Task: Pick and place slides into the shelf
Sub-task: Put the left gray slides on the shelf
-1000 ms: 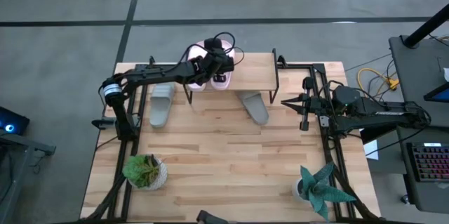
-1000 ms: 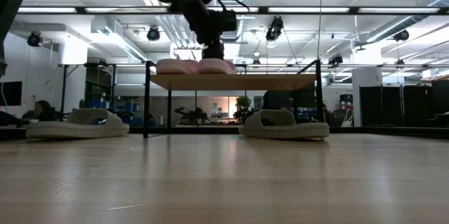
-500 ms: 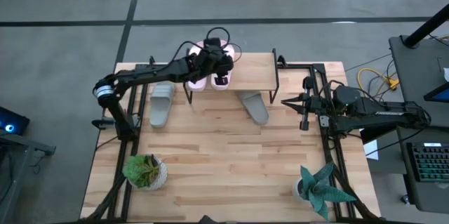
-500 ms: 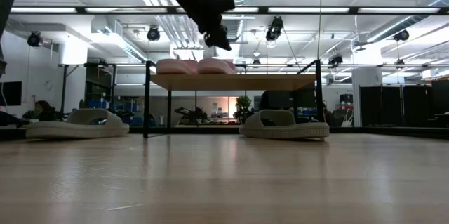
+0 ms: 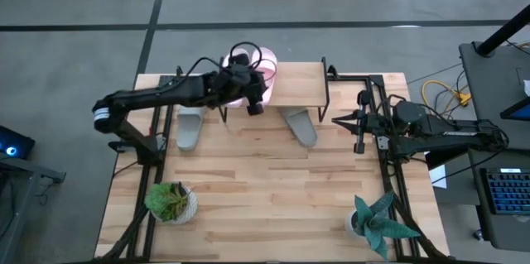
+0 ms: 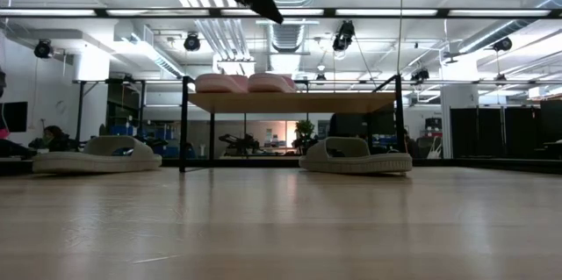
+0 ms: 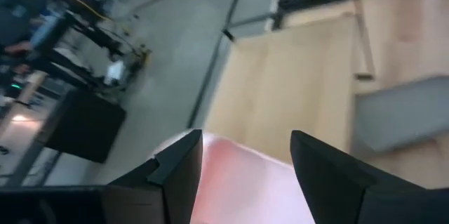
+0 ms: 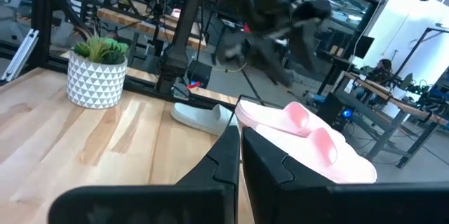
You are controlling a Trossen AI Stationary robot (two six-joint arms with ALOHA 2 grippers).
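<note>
Two light pink slides lie side by side on their soles on the left end of the shelf's plank top; the right wrist view shows them too. My left arm partly covers them in the high view. One grey slide rests on the table left of the shelf, the other grey slide at its near side. My left gripper hovers open above the pink slides, clear of them. My right gripper waits shut at the table's right edge.
A potted plant in a white patterned pot stands at the near left corner, a spiky plant at the near right. Black frame rails run along both table sides. The wide table middle is bare wood.
My left gripper has risen off the pink slide on the shelf and drawn back toward the table's near side. Both pink slides stay where they lay on the plank.
</note>
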